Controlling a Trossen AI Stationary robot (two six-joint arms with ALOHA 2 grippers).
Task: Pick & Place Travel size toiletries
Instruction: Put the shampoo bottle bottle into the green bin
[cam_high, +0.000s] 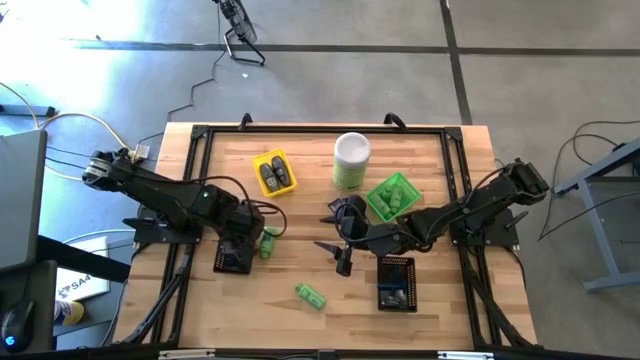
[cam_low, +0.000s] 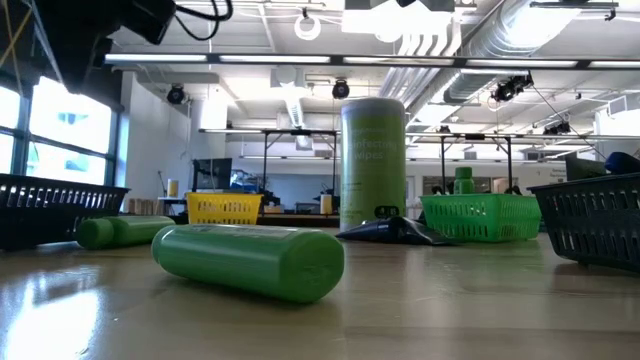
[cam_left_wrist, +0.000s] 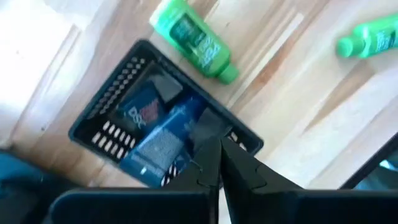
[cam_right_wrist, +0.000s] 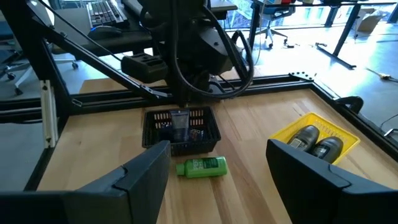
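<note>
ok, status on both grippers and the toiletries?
Left gripper shut, empty, over black tray holding navy packets. Right gripper open, idle mid-table. Green bottles loose. Nothing blocking.

My left arm (cam_high: 165, 195) reaches in from the left edge of the table, elbow bent, wrist pitched down near the table's left-front area. My left gripper (cam_left_wrist: 219, 163) points down, both fingers pressed together tip to tip, nothing between them. My right arm (cam_high: 480, 205) comes in from the right edge and stretches low toward the middle of the table. My right gripper (cam_right_wrist: 217, 165) sits near table centre, facing across toward the left arm, its two fingers (cam_right_wrist: 146, 165) spread wide apart with nothing between them, hovering above the surface.
</note>
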